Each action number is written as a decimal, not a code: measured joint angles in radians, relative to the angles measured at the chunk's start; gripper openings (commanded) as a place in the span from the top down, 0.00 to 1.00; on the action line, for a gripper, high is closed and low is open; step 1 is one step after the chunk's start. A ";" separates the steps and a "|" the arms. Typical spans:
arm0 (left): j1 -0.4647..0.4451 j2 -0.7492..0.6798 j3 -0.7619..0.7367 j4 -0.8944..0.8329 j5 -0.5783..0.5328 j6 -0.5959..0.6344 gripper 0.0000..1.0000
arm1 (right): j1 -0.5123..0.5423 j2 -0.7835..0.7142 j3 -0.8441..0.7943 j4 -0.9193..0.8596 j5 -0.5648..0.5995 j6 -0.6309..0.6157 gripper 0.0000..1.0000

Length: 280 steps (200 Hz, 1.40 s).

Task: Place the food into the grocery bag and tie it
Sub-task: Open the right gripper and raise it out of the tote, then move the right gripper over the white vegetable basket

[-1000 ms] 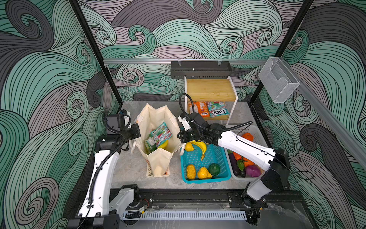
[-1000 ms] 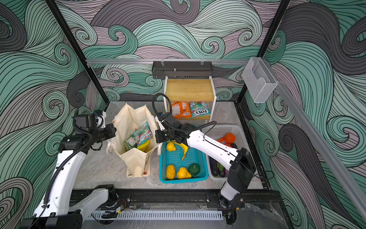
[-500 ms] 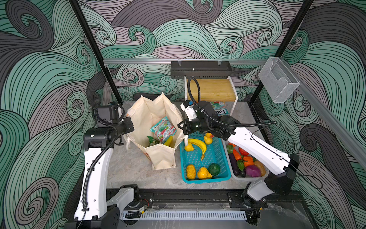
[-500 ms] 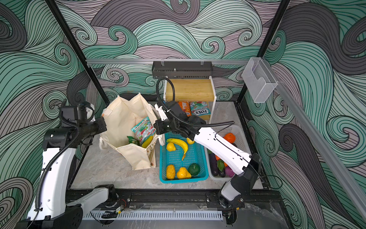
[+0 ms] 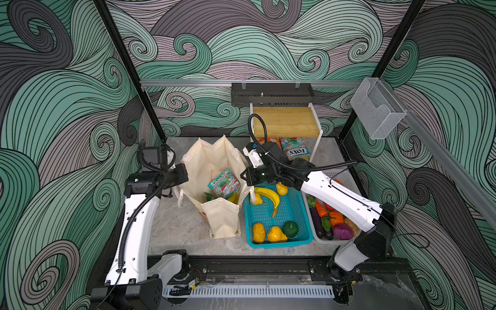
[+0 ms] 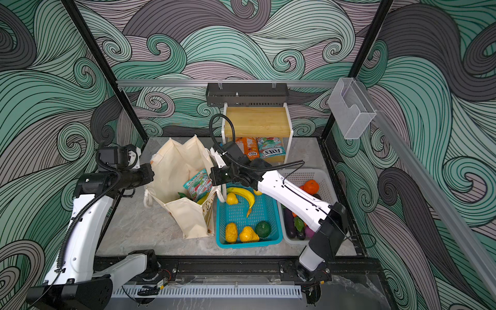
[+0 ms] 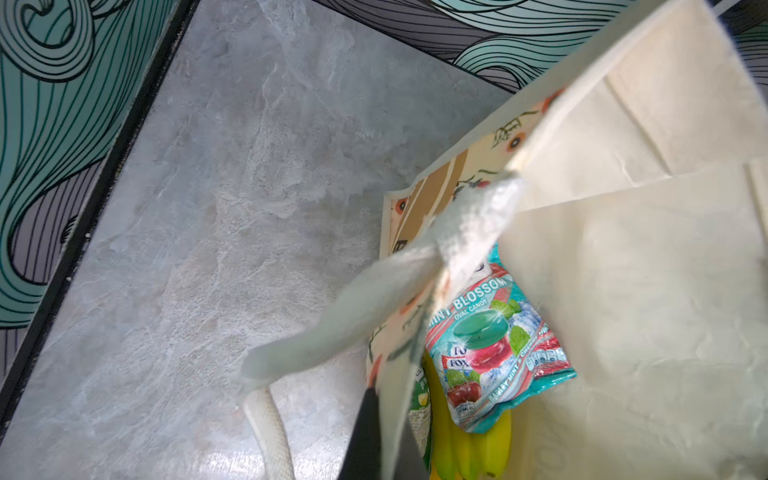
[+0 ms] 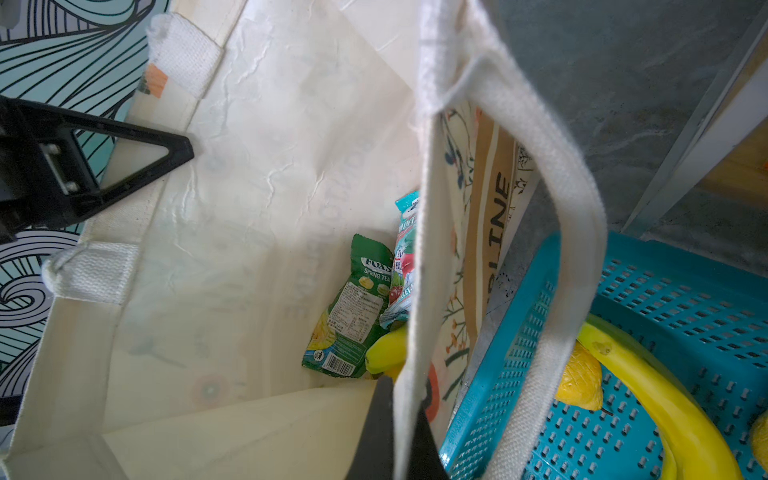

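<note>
**At the bag [image 5: 214,166] mouth: rims pinched, packing part done**

On the table [image 5: 174,222] between the arms, bag stands open.
- Left gripper [image 5: 184,171] is clenched on the bag's left rim.
- Right gripper [image 5: 245,178] is clenched on the right rim (both wrist views show cloth nipped tight).

Inside the bag: mint packet [image 5: 224,186], green packet [image 8: 353,307], bananas [image 7: 469,453].

Left out:
- a lone banana [image 5: 269,194] and other fruit in the teal basket [image 5: 276,244]
- vegetables in the white basket [image 6: 300,175]
- two packets [image 5: 295,150] under the shelf [image 5: 284,120]

Judgement: loading is under way, and how much more must go in I cannot tell. Tying is not begun; a handle [image 5: 180,198] hangs loose.

Against a second ago: both arms stand higher, the bag walls are drawn up taller, and the mint packet sits deeper below the rim. Baskets look unchanged.
</note>
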 measured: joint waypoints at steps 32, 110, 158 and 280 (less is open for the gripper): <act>0.001 0.010 -0.048 0.059 0.018 0.000 1.00 | -0.005 0.030 -0.002 0.031 -0.008 0.000 0.79; 0.002 -0.037 -0.119 0.124 0.018 0.001 1.00 | -0.040 -0.162 -0.109 0.038 0.054 -0.086 0.00; 0.002 -0.064 -0.160 0.161 0.026 0.001 1.00 | -0.106 -0.563 -0.285 0.053 0.182 -0.183 0.00; 0.005 -0.083 -0.201 0.217 0.087 0.002 1.00 | -0.617 -0.820 -0.806 0.039 0.207 -0.019 0.00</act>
